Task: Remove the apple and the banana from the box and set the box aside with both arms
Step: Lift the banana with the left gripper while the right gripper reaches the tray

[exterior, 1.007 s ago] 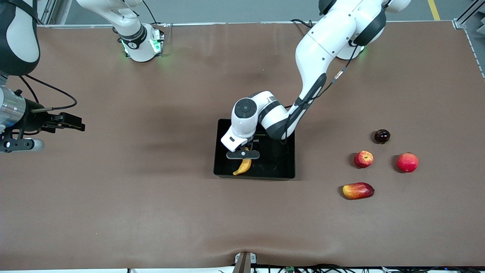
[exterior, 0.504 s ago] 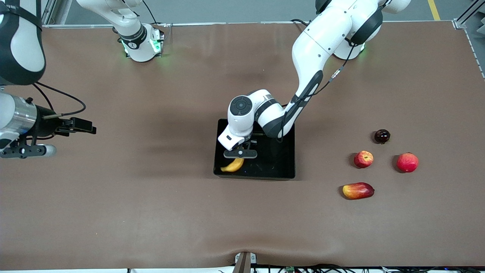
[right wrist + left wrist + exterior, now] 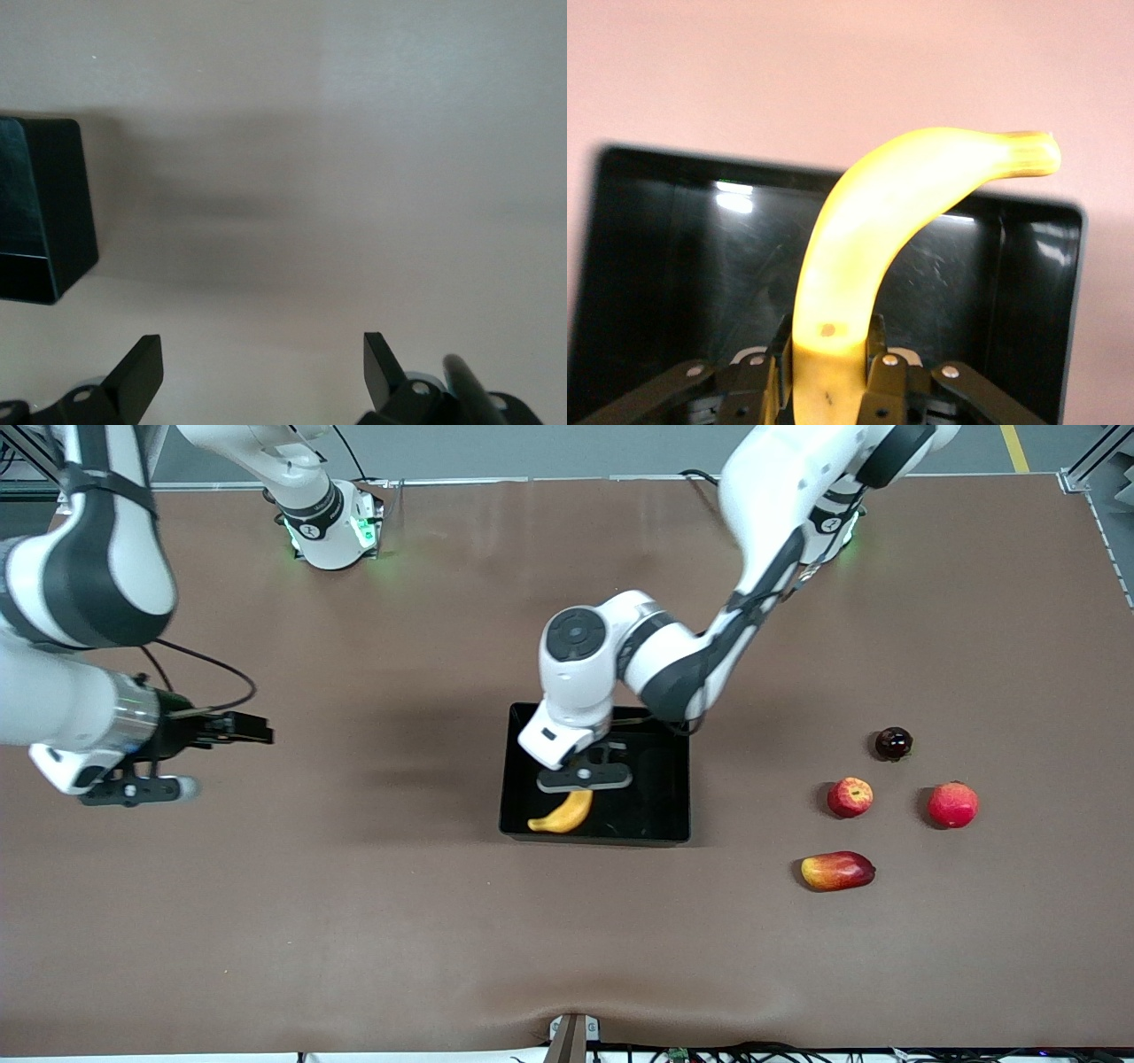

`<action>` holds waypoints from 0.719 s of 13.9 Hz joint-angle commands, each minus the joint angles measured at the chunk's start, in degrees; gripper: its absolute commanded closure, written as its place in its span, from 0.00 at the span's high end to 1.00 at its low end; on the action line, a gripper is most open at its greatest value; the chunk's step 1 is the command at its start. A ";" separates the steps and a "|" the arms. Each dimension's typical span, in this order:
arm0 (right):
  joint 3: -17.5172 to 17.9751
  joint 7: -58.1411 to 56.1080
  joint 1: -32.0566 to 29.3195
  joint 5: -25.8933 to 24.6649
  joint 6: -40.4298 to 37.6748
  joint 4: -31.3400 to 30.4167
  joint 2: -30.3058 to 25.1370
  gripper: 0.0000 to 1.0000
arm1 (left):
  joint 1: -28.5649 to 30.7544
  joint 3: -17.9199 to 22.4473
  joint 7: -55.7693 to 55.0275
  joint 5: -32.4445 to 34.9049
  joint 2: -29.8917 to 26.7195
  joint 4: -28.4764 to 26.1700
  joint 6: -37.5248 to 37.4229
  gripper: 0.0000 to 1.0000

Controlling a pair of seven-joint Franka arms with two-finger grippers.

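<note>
Left gripper [image 3: 580, 786] over the box [image 3: 660, 828], jaws clamped on one end of the banana [image 3: 561, 815]; long axis runs toward 8 o'clock from the jaws. Right gripper [image 3: 137, 790] waits over tabletop [image 3: 354, 921], jaws apart. Apple [image 3: 850, 797] already out.

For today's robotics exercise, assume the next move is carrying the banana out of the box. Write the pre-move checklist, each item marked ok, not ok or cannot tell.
1. Left gripper shut on the banana: ok; the left wrist view shows fingers clamping one end.
2. Banana clear of the box walls: cannot tell; it hangs over the box interior.
3. Apple already out: ok; it sits on the table toward the left arm's end.
4. Other fruit out of the box: ok; mango-like fruit, pink-red fruit and dark fruit lie beside the apple.
5. Right gripper out of the way: ok; open, over bare table toward the right arm's end.
</note>
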 commanded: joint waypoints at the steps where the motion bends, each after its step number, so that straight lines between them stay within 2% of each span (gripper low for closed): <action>1: -0.32 6.65 5.04 0.54 2.92 -0.89 0.45 1.00 | 5.40 -0.49 2.44 -1.76 -5.62 -2.88 -4.30 0.00; 5: -0.32 7.98 10.93 3.61 8.54 -0.89 4.92 1.00 | 16.82 -0.49 10.52 -1.67 -8.97 -5.60 -9.76 0.00; 10: -0.32 13.34 17.44 3.88 17.42 -0.89 11.25 1.00 | 31.59 -0.49 28.34 -1.23 -6.17 -5.87 -8.54 0.00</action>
